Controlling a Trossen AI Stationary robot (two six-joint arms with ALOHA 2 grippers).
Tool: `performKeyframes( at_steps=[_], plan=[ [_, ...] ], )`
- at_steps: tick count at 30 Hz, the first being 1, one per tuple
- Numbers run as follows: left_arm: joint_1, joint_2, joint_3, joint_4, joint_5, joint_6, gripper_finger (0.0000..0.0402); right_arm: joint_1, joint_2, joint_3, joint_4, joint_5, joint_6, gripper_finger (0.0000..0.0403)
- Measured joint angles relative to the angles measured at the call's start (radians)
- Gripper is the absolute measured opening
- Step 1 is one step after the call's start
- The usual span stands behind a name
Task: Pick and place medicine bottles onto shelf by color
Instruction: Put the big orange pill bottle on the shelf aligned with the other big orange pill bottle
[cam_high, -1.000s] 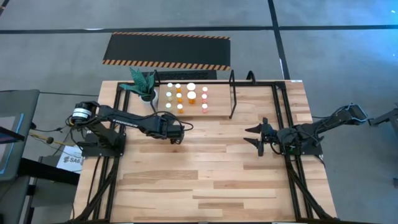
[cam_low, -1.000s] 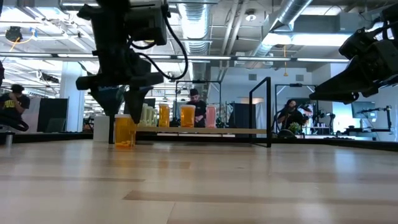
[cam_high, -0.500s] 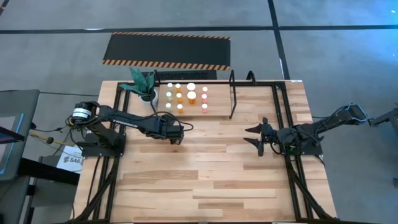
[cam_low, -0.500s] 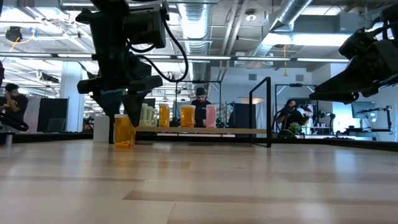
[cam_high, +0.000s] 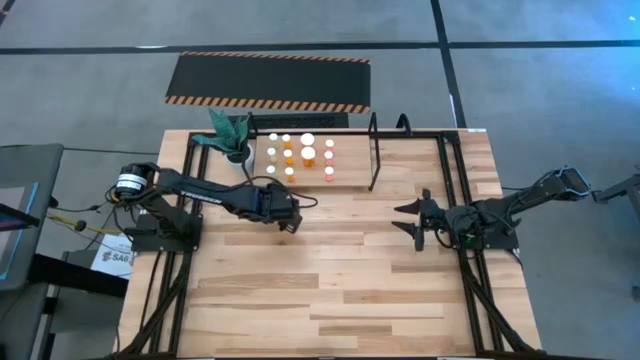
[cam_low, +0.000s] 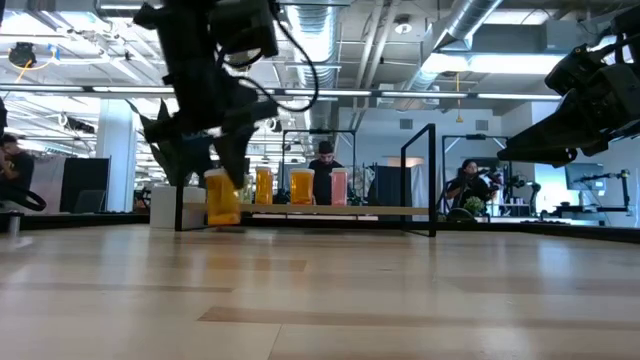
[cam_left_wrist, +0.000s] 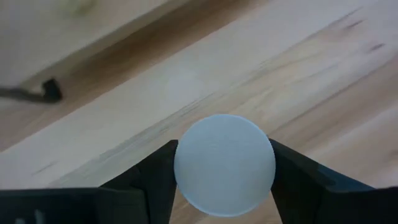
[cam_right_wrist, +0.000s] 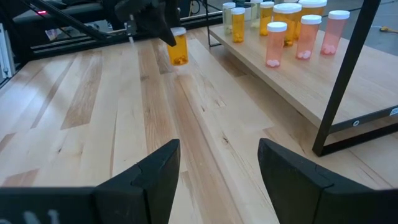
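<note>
An orange medicine bottle (cam_low: 222, 198) with a white cap (cam_left_wrist: 224, 165) is held just above the bare wood in front of the shelf's left end. My left gripper (cam_high: 290, 222) points steeply down over it, shut on its top. The shelf (cam_high: 350, 162), a light board between black hoop uprights, carries several yellow, orange and pink bottles (cam_right_wrist: 292, 28) standing on their bases. My right gripper (cam_high: 415, 222) waits open at the table's right side, well clear of everything. My left gripper pinches the round white cap by its rim (cam_left_wrist: 181, 167), one finger (cam_left_wrist: 152, 180) on each side. The fingers come from above, slanting down. The bottle (cam_right_wrist: 178, 48) hangs below them, slightly tilted; its base just clears the table.
A green plant in a white pot (cam_high: 232, 138) stands at the shelf's left end, close to my left arm. A black hazard-striped mat (cam_high: 268, 82) lies on the floor beyond the table. Open wood (cam_high: 330, 290) stretches across the near half of the table.
My left gripper has shut on the orange bottle's cap and tipped a little. The bottle, upright on the table before, now leans slightly and has shifted a bit toward the table's right.
</note>
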Motion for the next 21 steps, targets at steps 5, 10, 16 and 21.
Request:
performKeyframes(
  at_steps=[5,10,16,21],
  plan=[
    [0.0,0.0,0.066,0.008,0.006,0.062,0.0198,0.0,0.0,0.0,0.0,0.0,0.0,0.024],
    [0.004,0.0,0.119,0.008,0.006,0.11,0.0193,0.0,0.0,0.0,0.0,0.0,0.0,0.024],
    [0.019,0.093,0.208,-0.008,0.018,0.157,0.0194,0.0,0.0,0.0,-0.001,0.0,0.0,0.024],
    [0.031,0.199,0.351,-0.084,0.002,0.239,0.0194,0.0,0.0,0.0,0.0,0.0,0.0,0.024]
  ],
)
